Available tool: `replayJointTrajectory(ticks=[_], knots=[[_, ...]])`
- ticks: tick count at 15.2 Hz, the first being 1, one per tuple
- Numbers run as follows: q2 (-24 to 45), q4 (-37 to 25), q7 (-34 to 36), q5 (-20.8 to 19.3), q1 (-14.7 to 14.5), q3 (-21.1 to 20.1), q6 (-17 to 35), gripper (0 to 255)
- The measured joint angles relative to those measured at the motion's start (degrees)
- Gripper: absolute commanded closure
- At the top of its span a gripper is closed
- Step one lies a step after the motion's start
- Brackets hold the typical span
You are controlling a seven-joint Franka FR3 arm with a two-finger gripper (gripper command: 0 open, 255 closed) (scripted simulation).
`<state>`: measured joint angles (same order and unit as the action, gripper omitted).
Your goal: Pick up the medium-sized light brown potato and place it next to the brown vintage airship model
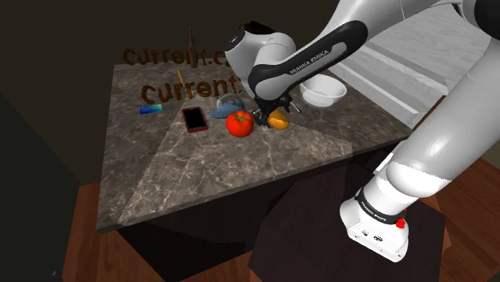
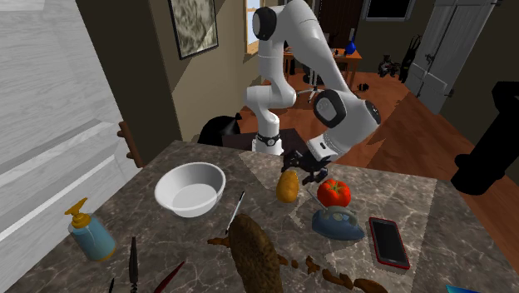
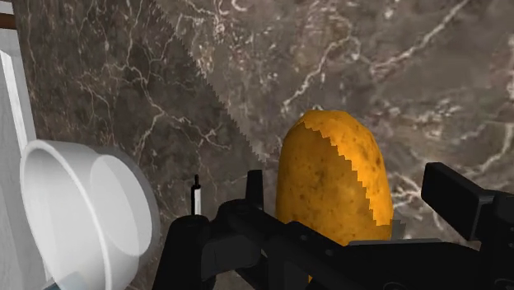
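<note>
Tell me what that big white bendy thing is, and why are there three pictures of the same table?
The white bendy thing is a robot arm. It stands on a box beside a dark, stone-patterned table. At its end is a black gripper, like a hand with two fingers.

One picture looks from beside the arm's base. One looks from across the table. One comes from a small camera on the hand itself, so you see what the hand sees.

On the table are a white bowl, a red tomato, a phone with a red edge, a brown airship model and an orange-brown potato.

Nothing is held yet. The fingers stand open on either side of the potato, which seems to rest on the table.
</note>
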<state>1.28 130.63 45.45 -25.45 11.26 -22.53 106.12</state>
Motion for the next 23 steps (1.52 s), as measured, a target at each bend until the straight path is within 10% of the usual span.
replayJointTrajectory(ticks=[9,10,23], knots=[[0.60,2.00,0.53,-1.12,0.58,0.59,2.58,0],[0.60,2.00,0.53,-1.12,0.58,0.59,2.58,255],[-0.61,1.50,-0.42,-0.42,0.55,0.53,1.23,255]])
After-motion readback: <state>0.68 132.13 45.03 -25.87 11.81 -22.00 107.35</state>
